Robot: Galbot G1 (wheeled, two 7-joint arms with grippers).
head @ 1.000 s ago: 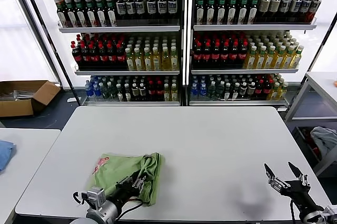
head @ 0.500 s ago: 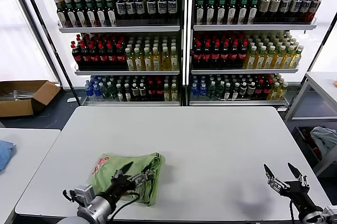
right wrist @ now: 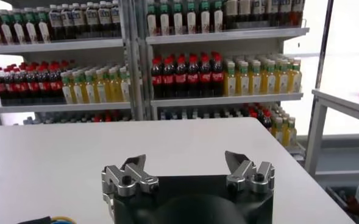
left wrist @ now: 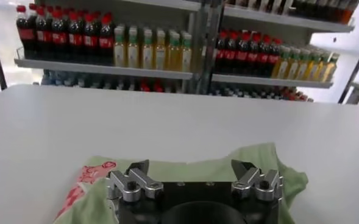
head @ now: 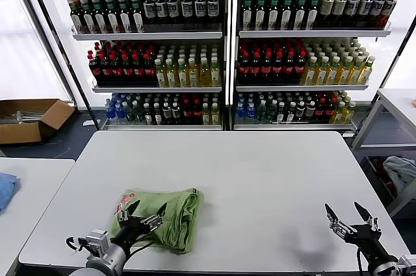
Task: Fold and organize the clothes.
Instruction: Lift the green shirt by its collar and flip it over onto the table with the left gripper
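Observation:
The light green shirt (head: pixel 170 214) lies folded in a compact bundle at the front left of the white table (head: pixel 260 178), with a strip of its red-and-white print showing at its left edge. My left gripper (head: pixel 145 212) is open and empty, low over the bundle's near left part. In the left wrist view the shirt (left wrist: pixel 191 170) lies just beyond the open gripper (left wrist: pixel 191 165). My right gripper (head: pixel 348 213) is open and empty at the table's front right corner; its wrist view shows it (right wrist: pixel 185 160) over bare tabletop.
Shelves of bottles (head: pixel 221 49) stand behind the table. A second table with a blue cloth (head: pixel 5 188) is at the left, a cardboard box (head: pixel 29 119) on the floor behind it. Another table and a cloth pile (head: pixel 400 172) are at the right.
My left gripper has drawn back toward the front left, off the shirt's right part, and now shows its fingers wide open. The shirt stays folded. The right gripper has barely moved.

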